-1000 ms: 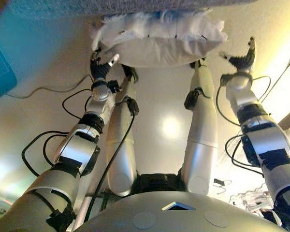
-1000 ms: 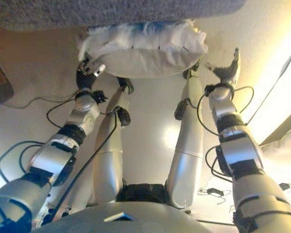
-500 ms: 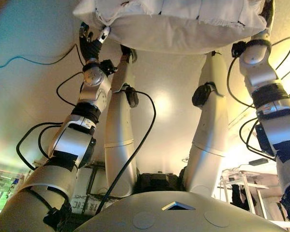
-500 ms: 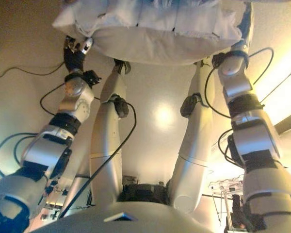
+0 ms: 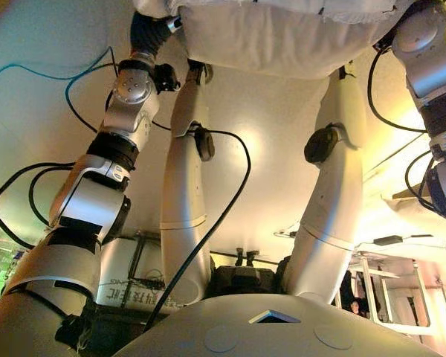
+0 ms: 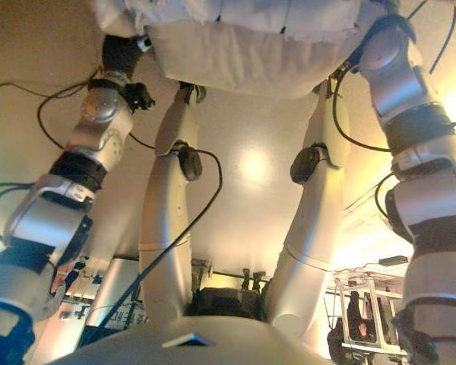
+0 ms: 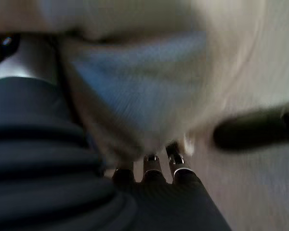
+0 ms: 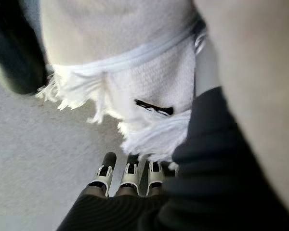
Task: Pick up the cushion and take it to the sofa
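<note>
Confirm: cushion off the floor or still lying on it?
Still lying on the floor. The cushion lies between both arms, left robot hand and right robot hand at its ends, fringe resting at the floor.

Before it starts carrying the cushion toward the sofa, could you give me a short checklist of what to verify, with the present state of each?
1. Cushion off the floor: not yet, it still lies there between both arms, by the feet.
2. Left hand on the cushion: ok, its fingers press the underside; they are still spread.
3. Right hand on the cushion: ok, fingers straight against the fringed edge.
4. Support on both sides: ok, one arm at each end.
5. Sofa in sight: cannot tell, no view shows it.
6. Path ahead: cannot tell, the cushion blocks the head views.
</note>
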